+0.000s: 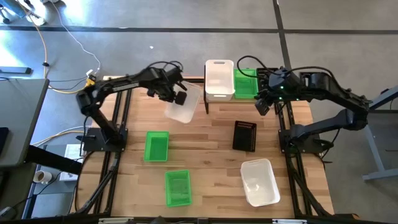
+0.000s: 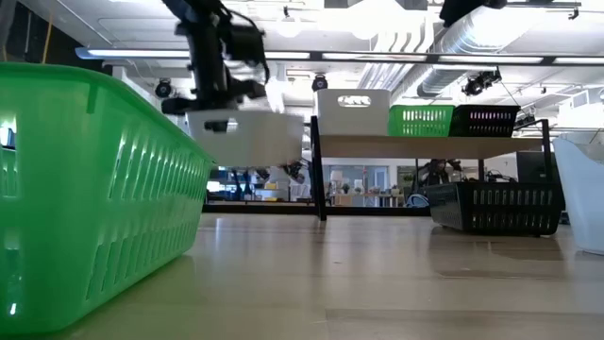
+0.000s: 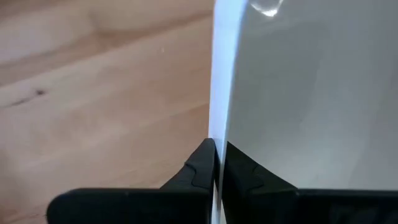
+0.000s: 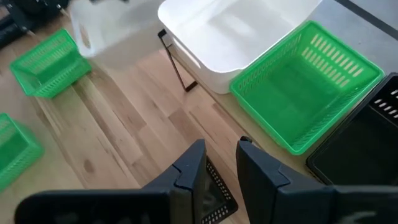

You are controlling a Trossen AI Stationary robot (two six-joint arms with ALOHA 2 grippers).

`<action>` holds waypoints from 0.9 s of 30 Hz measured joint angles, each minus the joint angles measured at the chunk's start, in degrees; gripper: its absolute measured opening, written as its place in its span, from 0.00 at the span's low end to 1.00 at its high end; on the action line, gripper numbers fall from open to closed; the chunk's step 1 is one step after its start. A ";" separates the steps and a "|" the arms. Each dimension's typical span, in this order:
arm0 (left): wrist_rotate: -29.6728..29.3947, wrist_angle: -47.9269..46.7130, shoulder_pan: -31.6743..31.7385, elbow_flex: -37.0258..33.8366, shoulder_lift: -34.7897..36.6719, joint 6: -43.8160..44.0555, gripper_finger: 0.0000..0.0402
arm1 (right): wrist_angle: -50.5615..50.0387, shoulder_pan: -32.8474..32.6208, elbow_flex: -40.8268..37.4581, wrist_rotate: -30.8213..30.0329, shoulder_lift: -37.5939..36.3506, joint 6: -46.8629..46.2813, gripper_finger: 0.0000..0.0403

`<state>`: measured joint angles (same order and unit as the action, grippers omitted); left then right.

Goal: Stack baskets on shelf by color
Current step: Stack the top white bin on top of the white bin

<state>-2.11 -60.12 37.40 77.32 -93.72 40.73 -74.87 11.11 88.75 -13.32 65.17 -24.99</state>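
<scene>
The left gripper (image 1: 178, 95) has its fingers (image 3: 202, 168) pinched shut on the rim of a white basket (image 1: 182, 106), one finger on each side of the thin wall, holding it clear of the wooden tabletop (image 1: 211, 134) just left of the shelf (image 2: 425, 142). On the shelf stand another white basket (image 1: 219, 79), a green basket (image 1: 244, 84) and a black basket (image 2: 484, 120). The right gripper (image 1: 263, 103) hangs near the shelf's right end, fingers partly apart and empty. Grey floor surrounds the table.
</scene>
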 joint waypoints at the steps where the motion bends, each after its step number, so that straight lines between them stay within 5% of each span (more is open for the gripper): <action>1: -0.06 -0.02 0.46 0.00 1.52 0.00 0.00 | -0.07 0.00 0.00 0.00 0.28 0.13 0.19; 16: 2.96 10.91 3.45 0.00 21.13 4.34 0.00 | -0.35 0.00 0.00 -0.02 1.31 1.51 0.19; 27: 3.39 27.84 0.31 0.02 24.73 7.42 0.00 | -0.35 0.00 0.00 -0.05 1.31 2.55 0.19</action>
<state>1.28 -32.28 37.71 77.34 -68.99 48.15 -75.22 11.11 88.75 -13.37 66.48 -22.45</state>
